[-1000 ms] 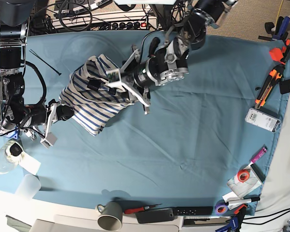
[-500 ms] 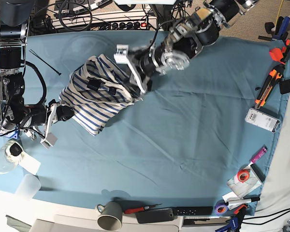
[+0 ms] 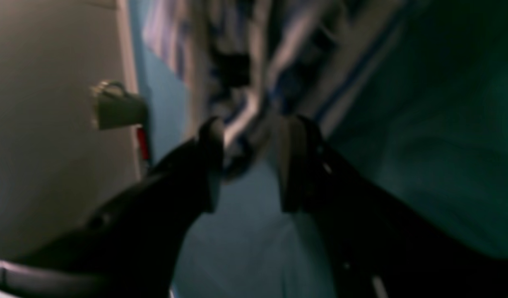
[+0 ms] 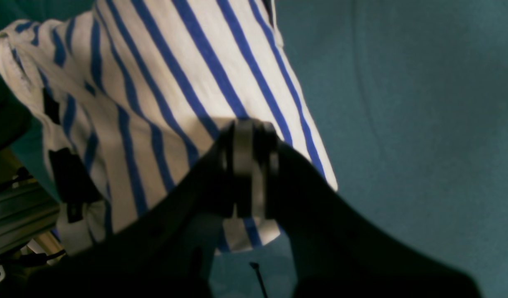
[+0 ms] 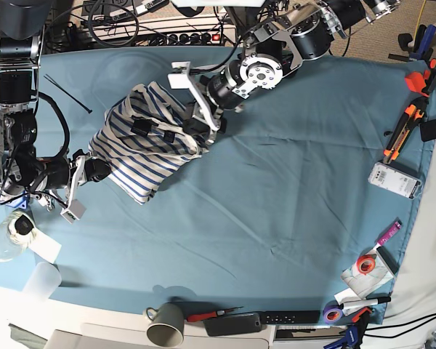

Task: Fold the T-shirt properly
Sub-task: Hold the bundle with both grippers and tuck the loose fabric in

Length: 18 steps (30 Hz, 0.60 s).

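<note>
Pinching T-shirt (image 4: 162,95) edge, right hand (image 4: 249,136), writing seemingly unreadable, left hand (image 3: 247,165) parted

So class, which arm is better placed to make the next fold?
Probably the right: its claw is shut on the T-shirt edge, while the left claw is open, holding nothing.

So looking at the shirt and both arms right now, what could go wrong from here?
The T-shirt sits bunched in a heap, so any fold made now may lock in wrinkles. The right gripper is shut on one small edge only; a pull could drag the whole bundle rather than spread it. The left gripper is open near the cloth, and its blurred view suggests fast motion, so it might snag or grab several layers.
</note>
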{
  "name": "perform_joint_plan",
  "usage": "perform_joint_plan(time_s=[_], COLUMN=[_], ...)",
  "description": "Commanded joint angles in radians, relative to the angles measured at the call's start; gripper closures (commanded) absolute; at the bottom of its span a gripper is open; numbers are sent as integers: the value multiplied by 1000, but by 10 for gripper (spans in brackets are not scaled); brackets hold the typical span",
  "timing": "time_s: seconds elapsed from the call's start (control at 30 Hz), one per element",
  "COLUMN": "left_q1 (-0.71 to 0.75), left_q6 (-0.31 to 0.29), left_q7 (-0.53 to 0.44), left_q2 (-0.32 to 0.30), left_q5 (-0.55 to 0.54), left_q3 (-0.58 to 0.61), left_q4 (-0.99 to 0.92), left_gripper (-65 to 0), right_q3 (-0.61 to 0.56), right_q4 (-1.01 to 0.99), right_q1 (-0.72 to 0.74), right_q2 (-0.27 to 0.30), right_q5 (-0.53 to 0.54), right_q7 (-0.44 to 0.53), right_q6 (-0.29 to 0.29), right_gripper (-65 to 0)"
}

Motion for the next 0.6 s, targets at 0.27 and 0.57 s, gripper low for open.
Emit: perform_joint_plan(time_s=[0.27,0.57], left_q1=[-8,-8], left_q6=[81,-6], left_q7=[-20,-30], left_q2=[10,3], left_q5=[-56,-64], left_q3=[-2,-1], left_q4=[12,12], left_gripper=[-391,-391], right_q3=[8,8], right_q4=[12,12], right_q1=[25,25], right_q2=[20,20], right_q5=[12,-13], right_q7=[18,24], right_q6=[4,4], right_gripper=[-40,-40])
